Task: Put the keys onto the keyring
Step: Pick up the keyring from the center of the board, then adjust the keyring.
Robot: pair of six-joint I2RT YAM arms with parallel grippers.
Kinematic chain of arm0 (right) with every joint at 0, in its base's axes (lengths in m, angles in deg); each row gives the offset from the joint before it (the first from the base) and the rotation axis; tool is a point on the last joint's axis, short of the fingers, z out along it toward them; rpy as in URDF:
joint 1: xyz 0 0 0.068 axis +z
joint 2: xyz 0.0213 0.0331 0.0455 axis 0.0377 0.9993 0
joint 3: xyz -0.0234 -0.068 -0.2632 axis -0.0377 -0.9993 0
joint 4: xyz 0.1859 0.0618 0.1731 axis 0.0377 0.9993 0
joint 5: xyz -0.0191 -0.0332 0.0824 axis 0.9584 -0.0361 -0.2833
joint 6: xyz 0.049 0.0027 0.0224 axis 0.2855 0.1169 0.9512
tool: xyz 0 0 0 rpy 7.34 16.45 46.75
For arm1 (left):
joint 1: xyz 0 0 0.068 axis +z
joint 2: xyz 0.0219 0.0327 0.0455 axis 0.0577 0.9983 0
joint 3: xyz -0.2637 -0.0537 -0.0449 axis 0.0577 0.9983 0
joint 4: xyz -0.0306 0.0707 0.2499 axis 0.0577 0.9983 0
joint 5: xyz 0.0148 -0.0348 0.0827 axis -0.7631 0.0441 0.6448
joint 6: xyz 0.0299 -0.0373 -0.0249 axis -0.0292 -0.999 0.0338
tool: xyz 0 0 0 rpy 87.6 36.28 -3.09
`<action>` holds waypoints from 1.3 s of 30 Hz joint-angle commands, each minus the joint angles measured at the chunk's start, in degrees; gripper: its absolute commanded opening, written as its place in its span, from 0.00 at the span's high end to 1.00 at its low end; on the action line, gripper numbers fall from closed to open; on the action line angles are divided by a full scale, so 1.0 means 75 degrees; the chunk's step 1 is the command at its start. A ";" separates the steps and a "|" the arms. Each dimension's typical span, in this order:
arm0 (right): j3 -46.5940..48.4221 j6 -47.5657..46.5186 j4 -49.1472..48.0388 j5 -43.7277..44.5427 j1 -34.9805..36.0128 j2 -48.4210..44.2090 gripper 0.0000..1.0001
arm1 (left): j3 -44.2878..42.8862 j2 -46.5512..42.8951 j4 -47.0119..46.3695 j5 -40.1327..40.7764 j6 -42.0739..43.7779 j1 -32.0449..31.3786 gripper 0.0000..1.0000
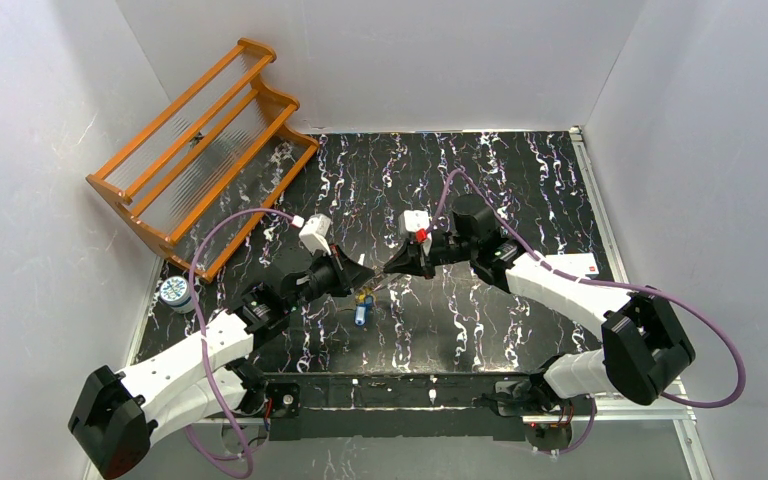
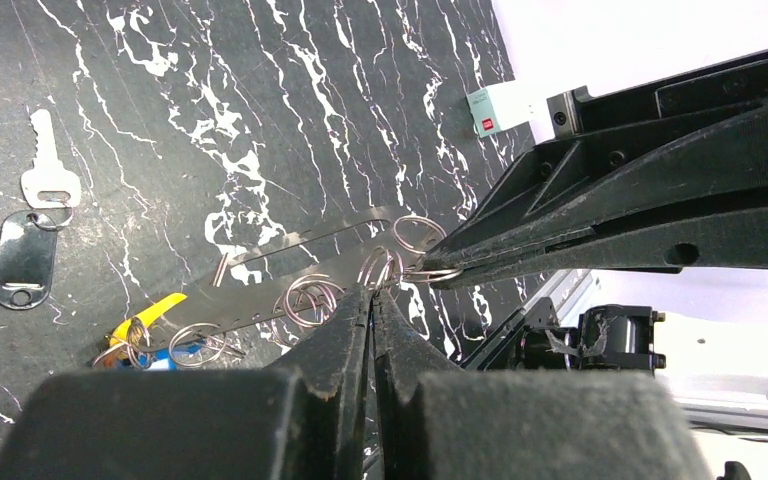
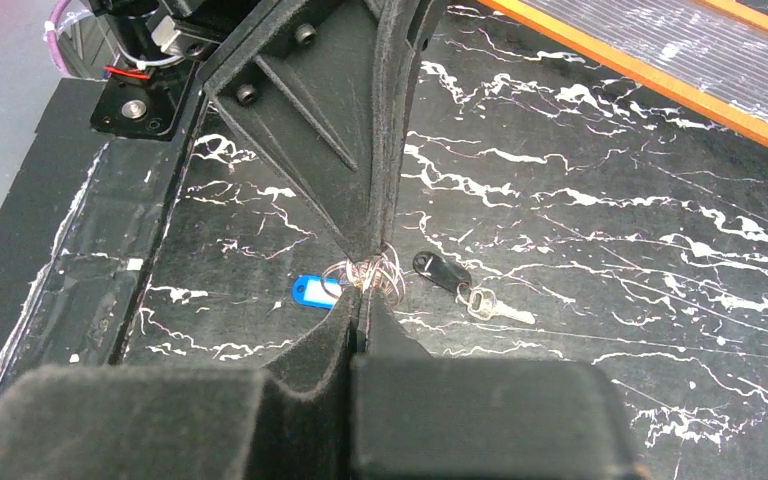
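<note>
The keyring (image 2: 260, 275) is a flat silvery-white long loop, held slanted just above the mat, with several small wire split rings (image 2: 305, 298) on it. A yellow-tagged key (image 2: 150, 312) and a blue-tagged key (image 3: 315, 292) hang at its low end. My left gripper (image 2: 372, 293) is shut on a small split ring. My right gripper (image 3: 360, 295) comes in from the opposite side, tip to tip with the left, and is shut on one split ring (image 2: 428, 272). A silver key (image 2: 45, 170) with a black tag (image 2: 25, 258) lies loose on the mat.
An orange wooden rack (image 1: 200, 150) stands at the back left. A small round tin (image 1: 175, 292) sits at the mat's left edge. A white card with a red mark (image 1: 570, 265) lies at the right. White walls close in the black marbled mat (image 1: 520, 190).
</note>
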 commanded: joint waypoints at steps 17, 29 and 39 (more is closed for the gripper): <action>0.0443 -0.1619 0.1384 -0.0662 0.0181 0.0088 0.99 | -0.0086 -0.0400 0.0045 0.1070 -0.0712 0.0125 1.00; 0.0492 -0.2379 0.1768 -0.0253 0.0483 0.0031 0.99 | 0.0081 -0.0241 -0.0213 0.0931 -0.1337 0.0124 1.00; 0.0550 -0.0593 0.0922 0.1059 0.0577 0.0115 0.99 | 0.0204 -0.0498 -0.0394 0.0610 -0.0977 0.0130 1.00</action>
